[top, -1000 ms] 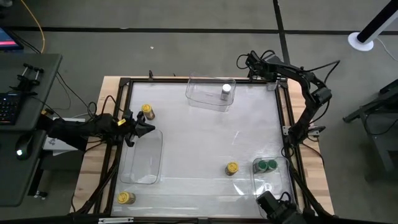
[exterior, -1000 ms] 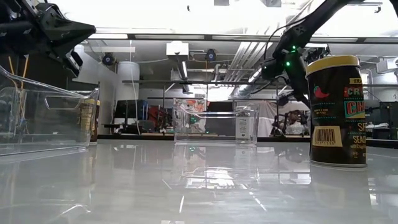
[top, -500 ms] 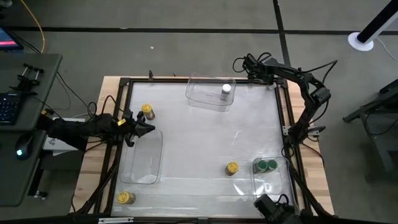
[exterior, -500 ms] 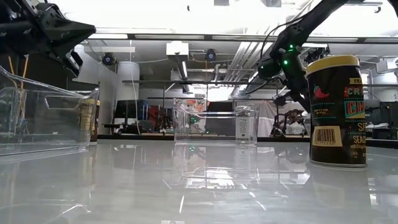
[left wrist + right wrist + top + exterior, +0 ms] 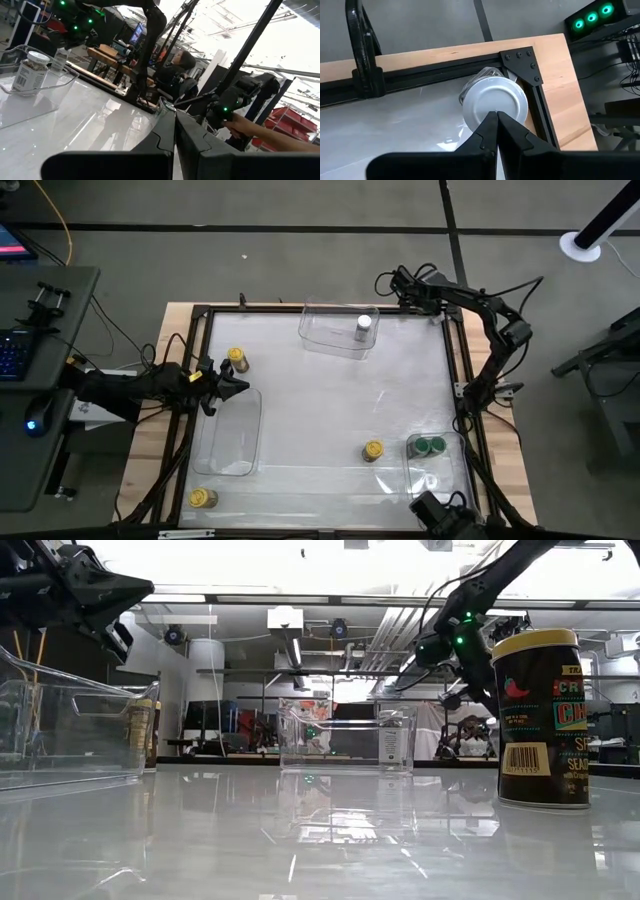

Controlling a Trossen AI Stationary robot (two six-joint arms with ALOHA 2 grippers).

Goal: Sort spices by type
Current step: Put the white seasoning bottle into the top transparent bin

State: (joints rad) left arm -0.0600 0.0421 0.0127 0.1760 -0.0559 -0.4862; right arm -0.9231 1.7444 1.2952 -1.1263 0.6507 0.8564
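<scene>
Both pairs of jaws are clenched with nothing between them. The right gripper hangs at the far right corner of the table, its pressed-together fingertips directly above a white-lidded jar that stands in that corner against the black frame; the tips are over the lid, and whether they touch it cannot be told. The left gripper sits at the table's left edge, over the far end of the left bin, near a yellow-lidded jar that stands on the table just beyond it.

A second white-lidded jar stands inside the far bin. Two green-lidded jars sit side by side in the right bin. Another yellow-lidded jar stands on the table just left of that bin, and a third one stands at the near left corner. In the left wrist view a person's hand shows in the room beyond the table.
</scene>
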